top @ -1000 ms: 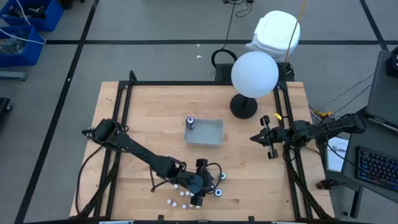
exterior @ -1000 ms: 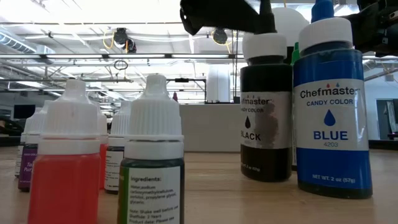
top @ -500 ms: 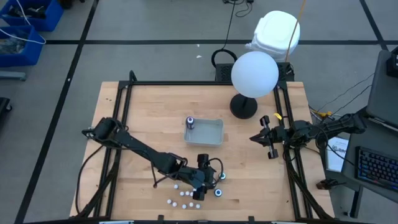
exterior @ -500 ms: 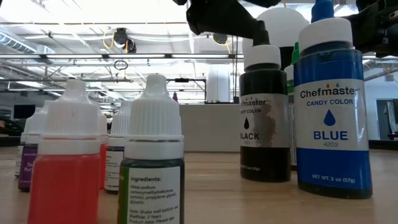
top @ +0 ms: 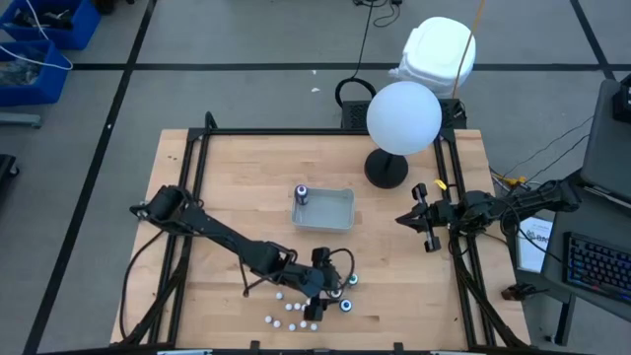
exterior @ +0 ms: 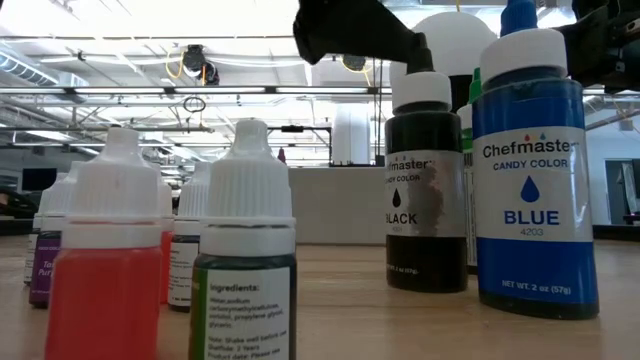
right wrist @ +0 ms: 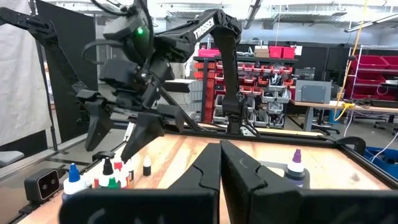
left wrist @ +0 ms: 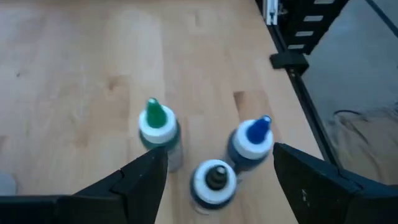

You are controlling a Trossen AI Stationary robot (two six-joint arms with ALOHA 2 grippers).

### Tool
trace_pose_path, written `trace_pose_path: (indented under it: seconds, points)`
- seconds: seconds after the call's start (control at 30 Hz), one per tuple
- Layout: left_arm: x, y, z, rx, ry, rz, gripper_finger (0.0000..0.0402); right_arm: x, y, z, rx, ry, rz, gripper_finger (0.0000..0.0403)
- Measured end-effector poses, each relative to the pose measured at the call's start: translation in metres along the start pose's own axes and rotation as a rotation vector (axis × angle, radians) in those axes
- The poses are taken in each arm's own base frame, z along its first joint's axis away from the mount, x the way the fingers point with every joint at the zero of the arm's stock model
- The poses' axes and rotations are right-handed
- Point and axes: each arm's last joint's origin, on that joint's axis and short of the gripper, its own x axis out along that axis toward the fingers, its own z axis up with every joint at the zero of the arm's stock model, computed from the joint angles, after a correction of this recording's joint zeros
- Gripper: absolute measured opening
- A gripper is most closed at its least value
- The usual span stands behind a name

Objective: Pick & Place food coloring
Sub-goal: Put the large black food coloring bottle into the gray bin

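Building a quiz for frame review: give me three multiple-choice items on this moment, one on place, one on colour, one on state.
1. Where does the purple-topped bottle stand?
A. in the shallow grey tray
B. beside the white globe lamp
C. on the floor

2. What tip colours do the three bottles below the left gripper show?
A. red, yellow, white
B. green, blue, black
C. all purple

3. How is the right gripper?
A. open over the tray
B. shut on a bottle
C. shut, holding nothing

Answers: 1 A, the high view shows it in the tray's corner. 2 B, the left wrist view shows those tips. 3 C, its fingers meet with nothing between.
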Motion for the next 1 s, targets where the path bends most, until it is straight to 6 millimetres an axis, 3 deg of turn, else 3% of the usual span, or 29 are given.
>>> trace_pose_path:
  seconds: [0.2, 0.37, 0.57, 0.8, 1.0]
  points:
    - [0.003, -0.007, -0.011, -0.005, 0.013, 0.051, 0.0294, 0.000, 0.000, 0.000, 0.000, 0.000, 0.000, 0.0000]
    - [0.010, -0.001, -0.023, -0.060, 0.040, 0.079, 0.0294, 0.000, 0.000, 0.000, 0.000, 0.000, 0.000, 0.0000]
    - [0.016, 0.001, -0.024, -0.073, 0.028, 0.064, 0.0294, 0.000, 0.000, 0.000, 0.000, 0.002, 0.000, 0.0000]
    - [0.035, -0.001, -0.039, -0.060, 0.052, 0.072, 0.0294, 0.000, 0.000, -0.001, -0.001, 0.005, 0.000, 0.0000]
    - [0.035, 0.000, -0.035, -0.049, 0.020, 0.061, 0.0294, 0.001, 0.000, -0.001, -0.001, 0.014, -0.002, 0.0000]
